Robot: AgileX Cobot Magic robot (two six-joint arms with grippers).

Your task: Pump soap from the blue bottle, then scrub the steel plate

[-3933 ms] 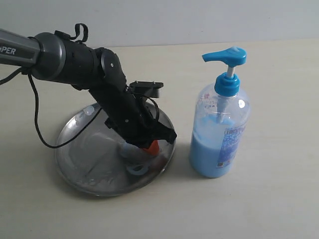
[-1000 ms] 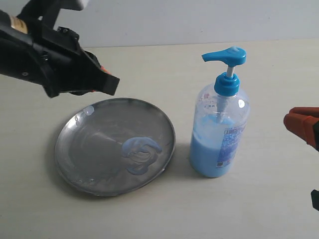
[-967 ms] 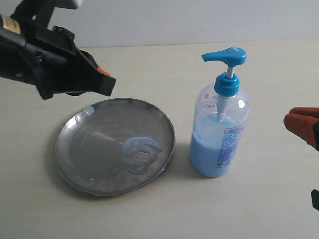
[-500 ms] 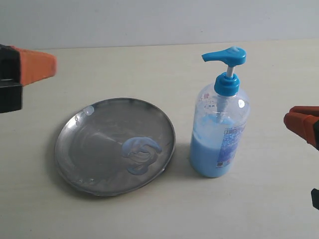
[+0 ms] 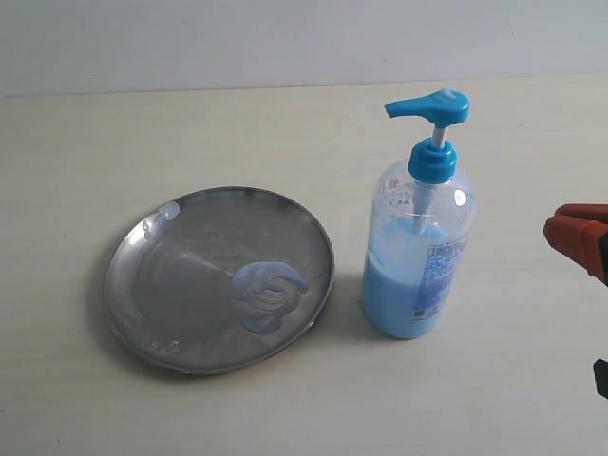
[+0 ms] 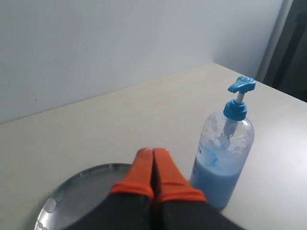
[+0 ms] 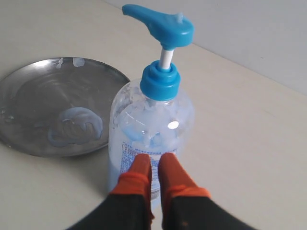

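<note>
Blue bottle (image 5: pixel 418 256) is seen upright on the table (image 5: pixel 285 123), just beside the steel plate (image 5: pixel 128 249) and apart from its rim. A smear of soap (image 5: pixel 269 293) is seen on the plate, on the side nearer the bottle; a small blob is seen at the far rim.

Left gripper (image 6: pixel 152 154) is held up high, away from the plate, fingers pressed together, nothing gripped. Right gripper (image 7: pixel 154 165) is pointed at the bottle's label side, fingers nearly together, nothing held, no contact seen.

Bottle is judged about half full, so weighted toward the bottom. The clear wall is likely thin, smooth and flexing. The pump head (image 5: pixel 429 106) is best pressed straight down from the top, with the body steadied at the shoulder or collar.

Plate is judged stiff and light, slick where soaped, and likely to slide when scrubbed; the rim is best pinned.
</note>
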